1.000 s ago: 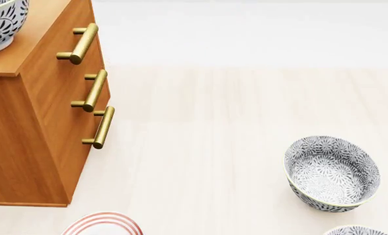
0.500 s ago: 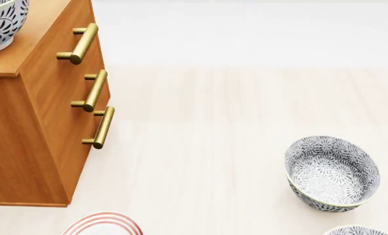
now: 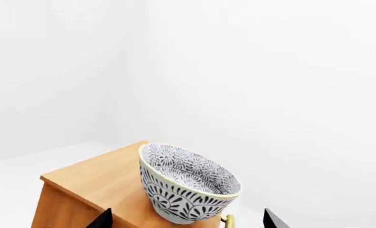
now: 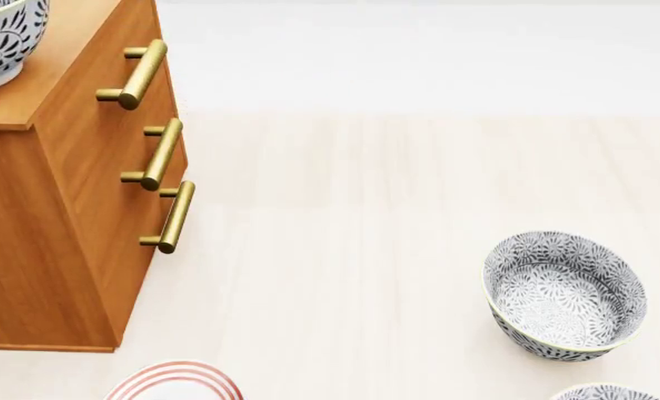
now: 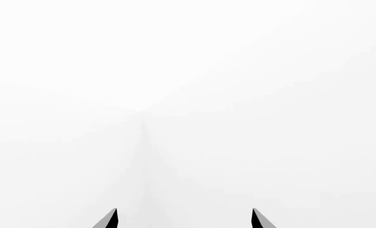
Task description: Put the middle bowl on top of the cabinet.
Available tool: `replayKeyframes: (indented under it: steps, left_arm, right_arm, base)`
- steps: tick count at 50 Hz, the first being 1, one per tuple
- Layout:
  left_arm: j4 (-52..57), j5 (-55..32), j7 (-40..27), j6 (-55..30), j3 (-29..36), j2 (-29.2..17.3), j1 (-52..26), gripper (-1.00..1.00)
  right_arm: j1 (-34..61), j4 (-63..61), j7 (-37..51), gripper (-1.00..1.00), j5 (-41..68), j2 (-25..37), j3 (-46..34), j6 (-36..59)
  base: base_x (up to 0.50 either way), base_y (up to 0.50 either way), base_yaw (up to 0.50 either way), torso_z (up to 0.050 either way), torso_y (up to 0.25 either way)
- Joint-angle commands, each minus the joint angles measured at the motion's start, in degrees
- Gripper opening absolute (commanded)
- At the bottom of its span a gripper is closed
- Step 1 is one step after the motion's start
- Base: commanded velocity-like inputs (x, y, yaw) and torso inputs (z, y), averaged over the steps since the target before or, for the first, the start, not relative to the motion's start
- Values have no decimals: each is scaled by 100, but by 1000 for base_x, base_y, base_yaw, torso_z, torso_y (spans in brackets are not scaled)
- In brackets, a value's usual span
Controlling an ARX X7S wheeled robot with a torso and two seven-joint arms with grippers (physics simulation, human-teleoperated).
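Left wrist view first: the middle bowl (image 3: 186, 185) sits upright on the cabinet (image 3: 89, 183), on its lighter wooden top near the front edge, and it holds nothing. Deep, round, glazed ceramic, dense grey-and-white floral pattern inside and out, pale rim. No writing to read anywhere. The left gripper (image 3: 186, 219) shows only two dark tips (spread wide, clear of the bowl), fingers open and empty.

Head view: the cabinet (image 4: 52, 217) is orange-brown wood with three brass bar handles (image 4: 161, 153), and the bowl (image 4: 2, 37) shows at its top corner. Down on the pale wooden tabletop (image 4: 363, 250), a second patterned bowl (image 4: 565, 294) stands empty, a third bowl (image 4: 602, 392) peeks in at the edge, and a white plate with red rings (image 4: 174, 382) lies near the cabinet's foot.

Right wrist view: the right gripper (image 5: 183, 219) faces blank white, fingers parted, holding nothing.
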Motion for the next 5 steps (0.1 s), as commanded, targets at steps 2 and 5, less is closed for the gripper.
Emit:
replayKeyframes:
  steps: [2, 5]
  left_arm:
    - [350, 1878, 255, 266, 313, 161, 1093, 100]
    - [475, 2478, 207, 314, 465, 134, 1420, 100]
  right_arm:
    - [2, 1, -246, 100, -71, -112, 163, -52]
    - [2, 1, -244, 100, -66, -112, 172, -47]
  base:
    - [0, 0, 0, 0, 0]
    - [0, 0, 0, 0, 0]
